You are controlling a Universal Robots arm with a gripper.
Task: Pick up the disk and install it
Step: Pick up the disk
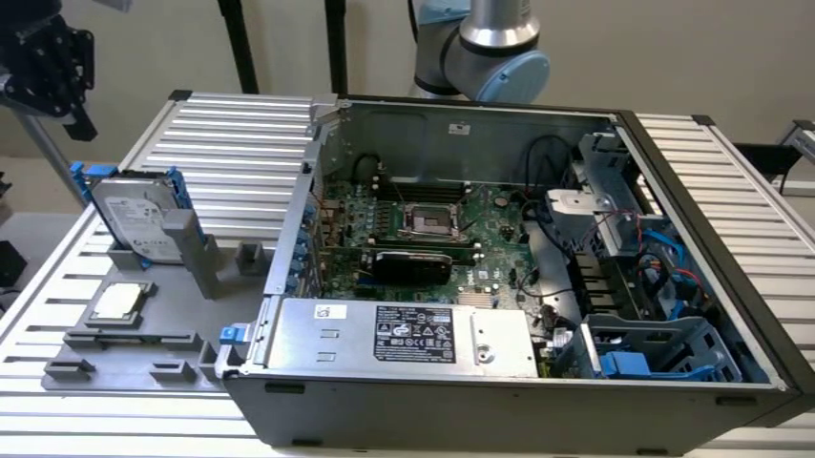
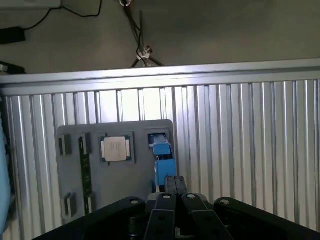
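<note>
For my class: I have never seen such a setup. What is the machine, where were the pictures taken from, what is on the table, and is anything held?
The machine is a robot arm ending in a gripper, a two-fingered clamp. One camera stands off the arm; the other sits on its wrist, looking down. On the ribbed table stand an open computer case and a grey tray. The tray holds the disk, upright with blue rails, and a chip. The gripper is shut, holds nothing and hangs above the tray.

On the tray [image 1: 140,345], exterior view's left of the case [image 1: 510,420], the disk [image 1: 128,215] stands behind the chip [image 1: 114,302].
</note>
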